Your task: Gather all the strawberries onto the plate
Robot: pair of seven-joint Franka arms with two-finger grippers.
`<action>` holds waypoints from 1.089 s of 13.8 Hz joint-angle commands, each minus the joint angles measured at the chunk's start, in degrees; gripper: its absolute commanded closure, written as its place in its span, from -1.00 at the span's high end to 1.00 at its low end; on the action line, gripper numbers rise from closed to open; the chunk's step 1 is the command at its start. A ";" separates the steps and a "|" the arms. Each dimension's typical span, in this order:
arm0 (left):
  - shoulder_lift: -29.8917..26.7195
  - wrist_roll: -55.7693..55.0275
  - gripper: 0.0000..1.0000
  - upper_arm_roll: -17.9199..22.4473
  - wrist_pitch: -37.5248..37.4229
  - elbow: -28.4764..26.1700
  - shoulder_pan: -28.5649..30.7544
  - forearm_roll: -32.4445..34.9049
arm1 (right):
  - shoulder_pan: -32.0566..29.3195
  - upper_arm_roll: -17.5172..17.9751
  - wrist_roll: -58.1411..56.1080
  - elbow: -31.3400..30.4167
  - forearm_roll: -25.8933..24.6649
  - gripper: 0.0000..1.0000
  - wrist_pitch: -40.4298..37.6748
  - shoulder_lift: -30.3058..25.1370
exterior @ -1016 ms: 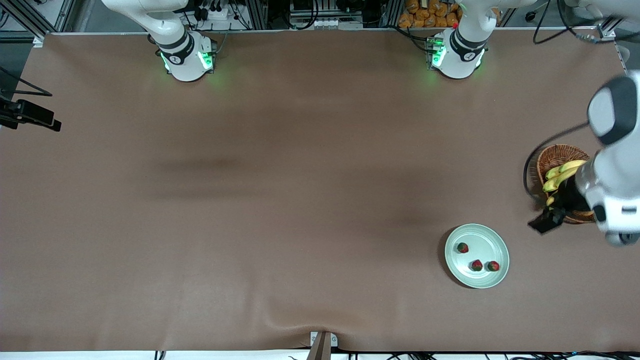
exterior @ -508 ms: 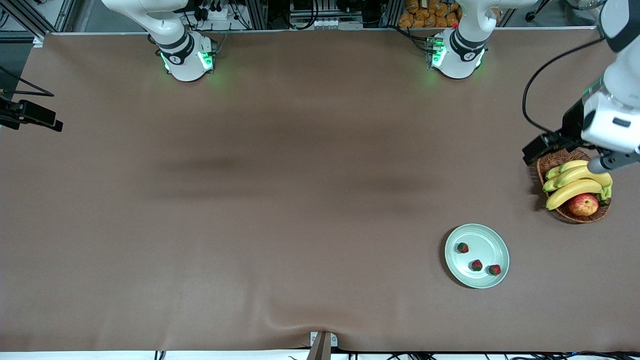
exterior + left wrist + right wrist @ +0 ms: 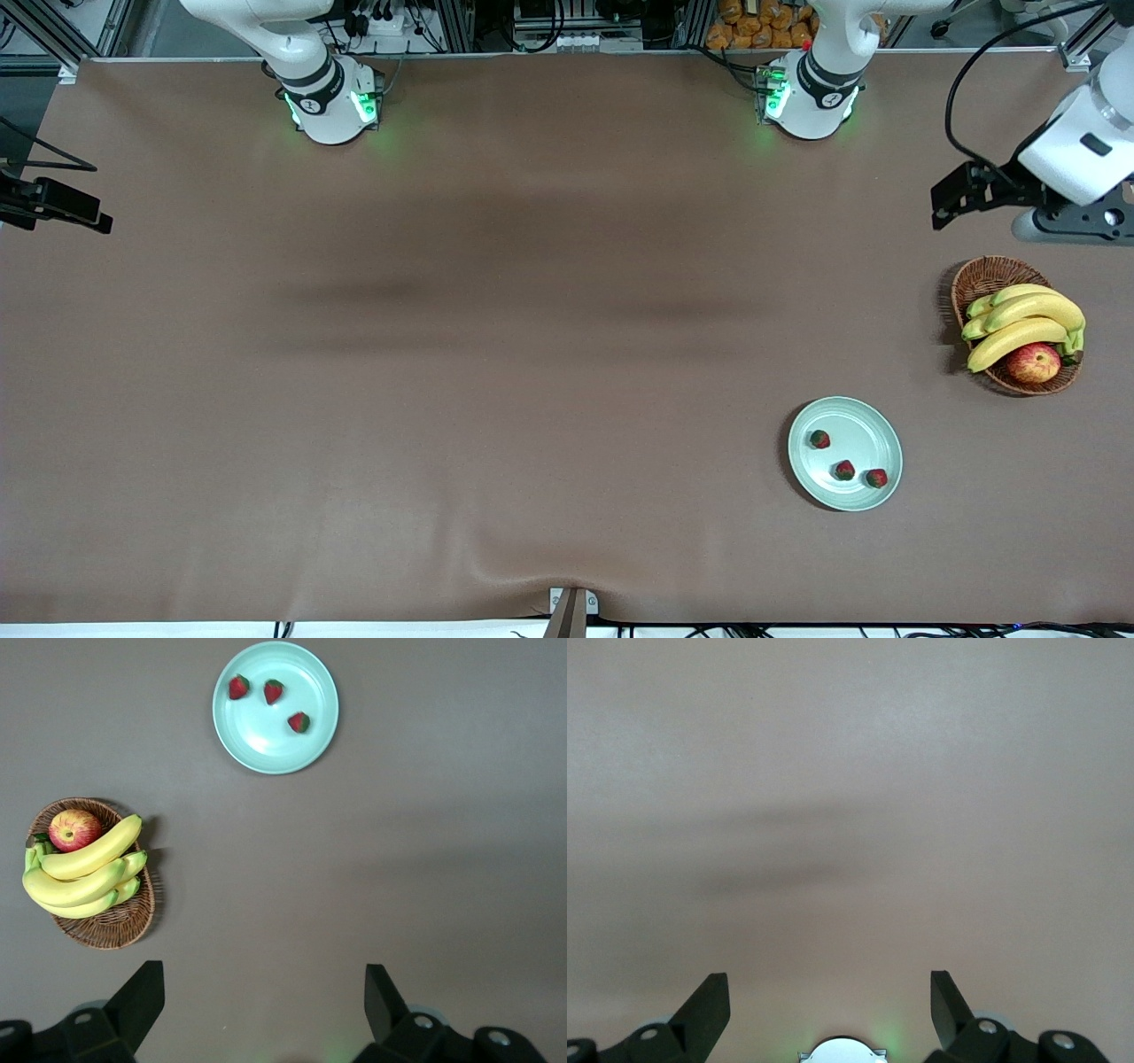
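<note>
- Sitting on the plate, all three strawberries; their pointing too small to tell
- Left gripper spread wide, empty, high over the table
- Right gripper spread wide, waiting

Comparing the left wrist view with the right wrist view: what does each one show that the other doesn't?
Only the left wrist view shows the plate with three strawberries on it, and the basket holding bananas and an apple. Only the right wrist view shows a round white part with a green glow between the right gripper's fingers. Both show bare brown table and their own gripper open and empty; the left gripper holds nothing.
</note>
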 commanded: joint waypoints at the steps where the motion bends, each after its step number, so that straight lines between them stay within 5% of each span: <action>1: -0.94 2.28 1.00 -0.21 -2.58 1.48 0.10 -1.05 | 0.53 0.17 0.12 0.03 -0.35 1.00 -0.01 -0.67; 15: -0.94 -1.33 1.00 -0.56 -2.58 2.98 -0.43 -3.60 | 0.53 0.17 0.12 0.21 -0.09 1.00 0.16 -0.75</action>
